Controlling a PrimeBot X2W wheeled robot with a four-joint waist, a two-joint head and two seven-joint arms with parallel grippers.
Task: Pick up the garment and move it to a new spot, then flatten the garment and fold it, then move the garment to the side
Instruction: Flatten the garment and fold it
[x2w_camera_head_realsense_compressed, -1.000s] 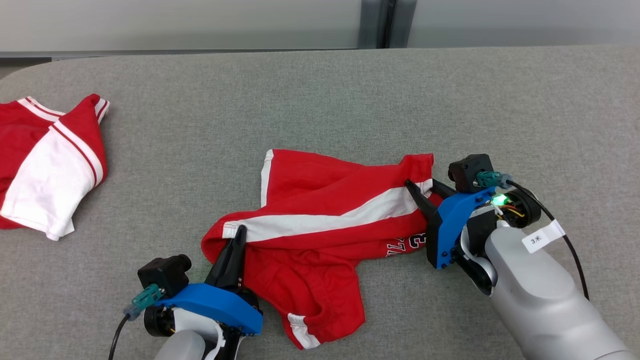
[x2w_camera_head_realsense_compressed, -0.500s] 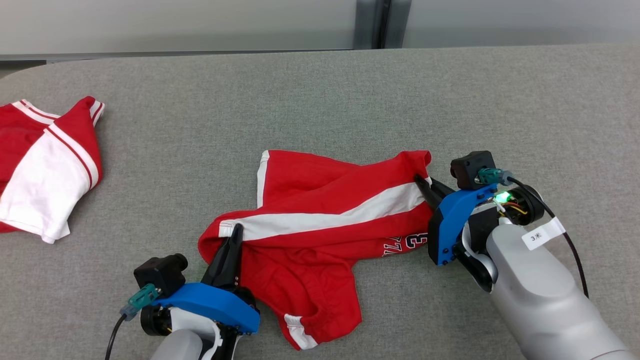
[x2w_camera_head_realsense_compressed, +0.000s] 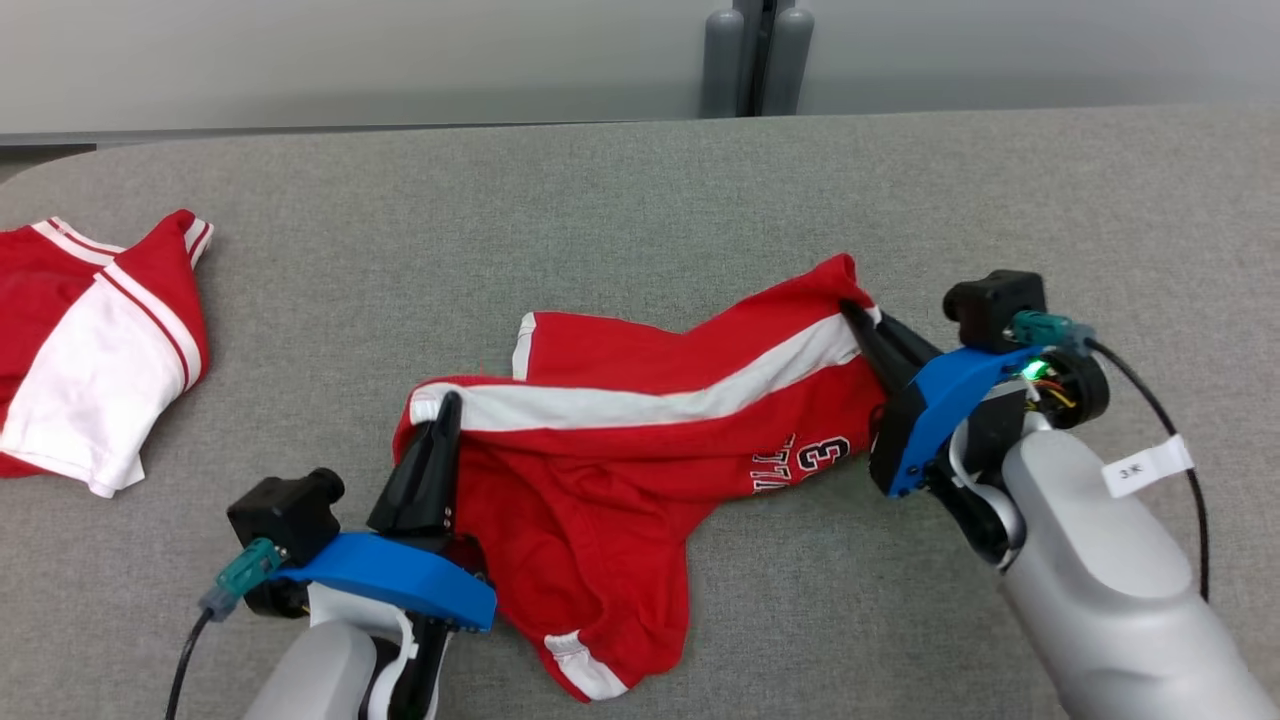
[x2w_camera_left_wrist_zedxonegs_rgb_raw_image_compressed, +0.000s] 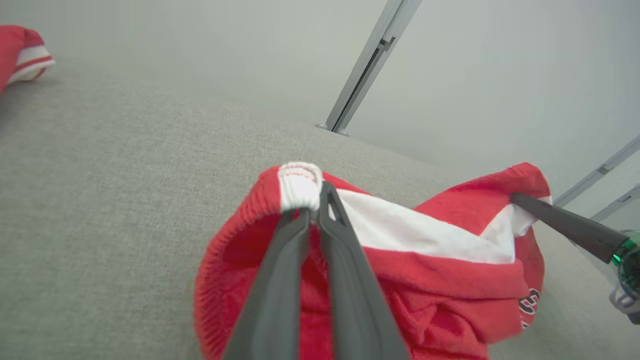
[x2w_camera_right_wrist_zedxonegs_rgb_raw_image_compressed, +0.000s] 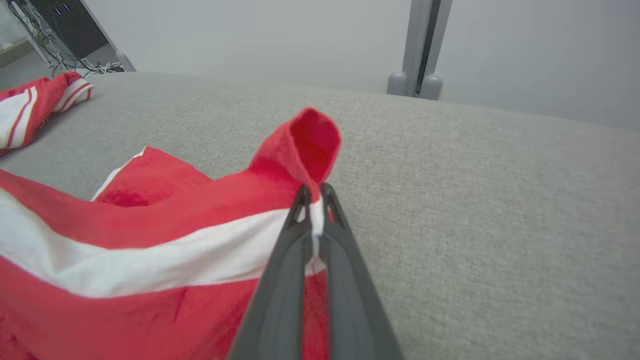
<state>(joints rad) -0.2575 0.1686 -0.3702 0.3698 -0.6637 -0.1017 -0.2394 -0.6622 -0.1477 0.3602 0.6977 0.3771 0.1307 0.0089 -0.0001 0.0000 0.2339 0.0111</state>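
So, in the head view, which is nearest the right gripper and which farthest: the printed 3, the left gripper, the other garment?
From the right gripper, shut on the shorts:
1. the printed 3, beside it, on the shorts.
2. the left gripper, gripping the shorts' opposite end.
3. the other garment, lying far to the left.

Bunched red-and-white shirt (x2w_camera_head_realsense_compressed: 90, 350) at the left edge of the grey fabric table (x2w_camera_head_realsense_compressed: 600, 200), pale wall (x2w_camera_head_realsense_compressed: 350, 50) behind.

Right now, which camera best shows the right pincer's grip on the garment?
The right wrist view: the right pincer is shut on the garment at its white stripe, close up. The head view shows it small, from above; the left wrist view shows it side-on at its right edge.
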